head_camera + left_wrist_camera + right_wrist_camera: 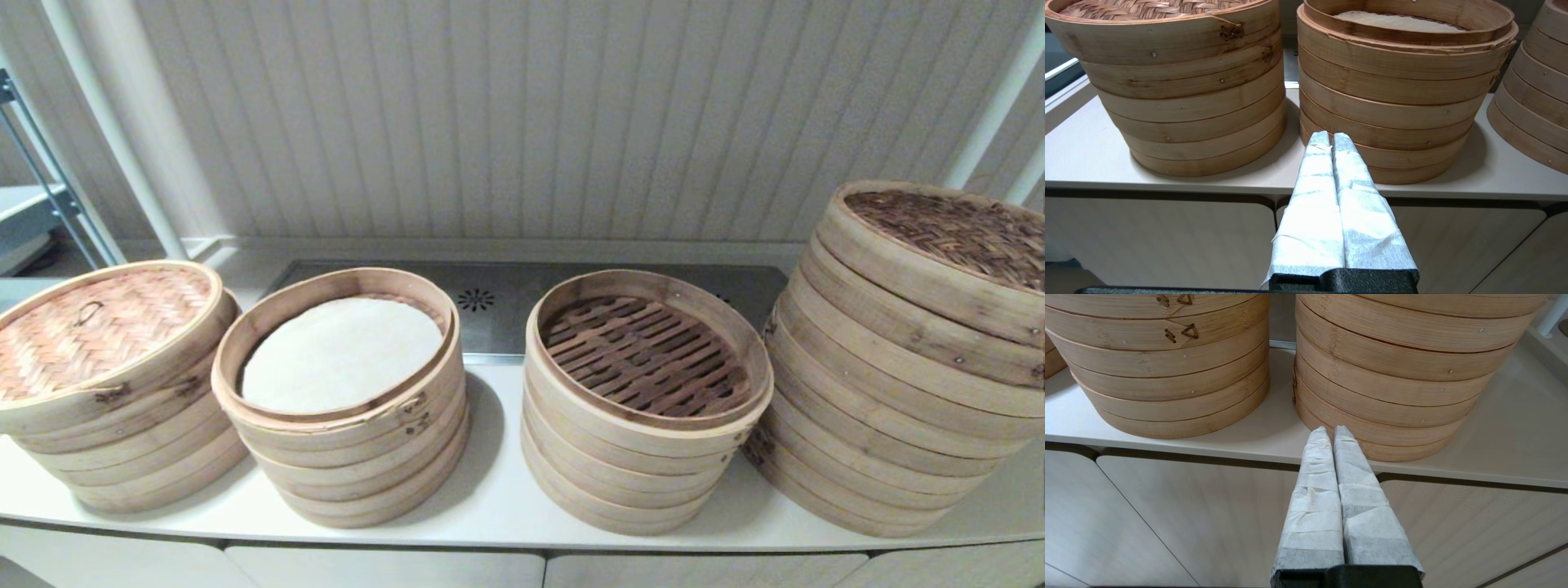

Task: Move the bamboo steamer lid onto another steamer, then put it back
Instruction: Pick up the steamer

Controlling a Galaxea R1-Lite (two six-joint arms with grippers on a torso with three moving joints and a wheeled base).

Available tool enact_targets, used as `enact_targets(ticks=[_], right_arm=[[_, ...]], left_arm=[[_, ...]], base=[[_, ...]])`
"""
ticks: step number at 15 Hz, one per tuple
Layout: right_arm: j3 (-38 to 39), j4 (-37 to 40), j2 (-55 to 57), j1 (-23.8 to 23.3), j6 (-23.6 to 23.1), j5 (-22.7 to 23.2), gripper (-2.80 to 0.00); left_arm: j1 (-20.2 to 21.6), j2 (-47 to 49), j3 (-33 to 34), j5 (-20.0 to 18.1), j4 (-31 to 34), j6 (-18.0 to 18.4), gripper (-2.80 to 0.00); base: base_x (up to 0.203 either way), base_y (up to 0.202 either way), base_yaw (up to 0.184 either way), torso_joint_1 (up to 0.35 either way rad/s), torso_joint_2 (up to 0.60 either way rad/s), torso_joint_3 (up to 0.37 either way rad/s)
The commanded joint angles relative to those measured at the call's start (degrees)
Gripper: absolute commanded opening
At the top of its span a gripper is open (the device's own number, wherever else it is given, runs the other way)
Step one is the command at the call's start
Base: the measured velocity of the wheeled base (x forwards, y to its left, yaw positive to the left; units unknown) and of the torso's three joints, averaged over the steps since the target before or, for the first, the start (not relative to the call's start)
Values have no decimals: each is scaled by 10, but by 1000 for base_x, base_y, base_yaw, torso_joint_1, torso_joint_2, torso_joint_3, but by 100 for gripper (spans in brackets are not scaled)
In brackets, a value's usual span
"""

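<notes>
Four bamboo steamer stacks stand in a row on a white counter. The far-left stack carries a woven lid (94, 327) with a small loop handle. The second stack (343, 392) holds a white liner and has no lid. The third stack (645, 392) shows bare slats. The tall far-right stack (906, 359) has a darker woven lid (955, 229). Neither gripper shows in the head view. My left gripper (1330, 135) is shut and empty, low in front of the counter edge, between the two left stacks. My right gripper (1331, 429) is shut and empty below the right stacks.
A steel panel (506, 306) with a drain hole lies behind the stacks, against a ribbed white wall. Cabinet fronts (1167, 506) run under the counter edge. A metal rack (33, 212) stands at the far left.
</notes>
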Motion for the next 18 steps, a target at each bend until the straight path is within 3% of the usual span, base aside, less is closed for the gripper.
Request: enact_targets(ticks=[1, 10, 13, 18], right_arm=[[0, 0, -5, 1, -1, 0, -280], [-18, 9, -2, 0, 9, 2, -280], [-168, 65, 50, -1, 9, 4, -280], [-439, 110, 281, 0, 9, 0, -280]], left_arm=[[0, 1, 18, 0, -2, -2, -280], [0, 1, 18, 0, -3, -3, -280], [0, 1, 18, 0, -3, -1, -280], [0, 1, 18, 0, -3, -1, -280]], base=[[0, 0, 0, 0, 0, 0], [0, 0, 0, 0, 0, 0], [0, 0, 0, 0, 0, 0], [0, 0, 0, 0, 0, 0]])
